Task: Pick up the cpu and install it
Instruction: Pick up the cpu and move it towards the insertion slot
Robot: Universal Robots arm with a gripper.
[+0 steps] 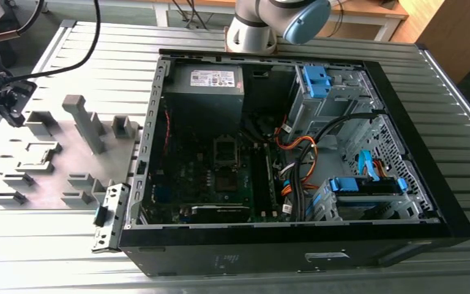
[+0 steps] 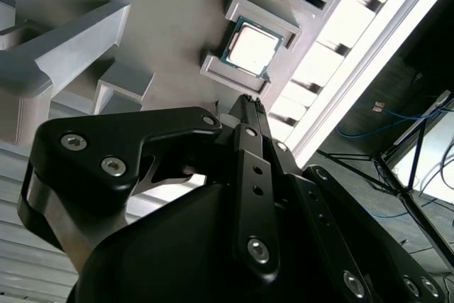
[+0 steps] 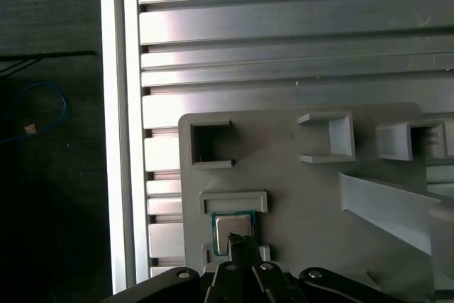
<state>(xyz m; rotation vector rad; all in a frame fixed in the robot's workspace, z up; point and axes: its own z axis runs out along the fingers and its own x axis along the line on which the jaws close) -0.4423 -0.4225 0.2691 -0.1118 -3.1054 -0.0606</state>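
Cpu (image 2: 250, 49) lying flat, pale face up, in a shallow framed seat on the grey fixture plate (image 3: 305, 196), on the slatted table (image 3: 284, 26) beside the open computer case (image 1: 300, 153). Gripper (image 2: 248, 102) poised close by its edge, jaws drawn narrow, holding nothing.

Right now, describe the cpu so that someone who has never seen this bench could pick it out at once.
Beside the open computer case, on the exterior view's left, lies a grey fixture plate. In a square frame on it sits the cpu: a thin flat chip with a pale metallic face, unlike the grey plastic blocks around it.
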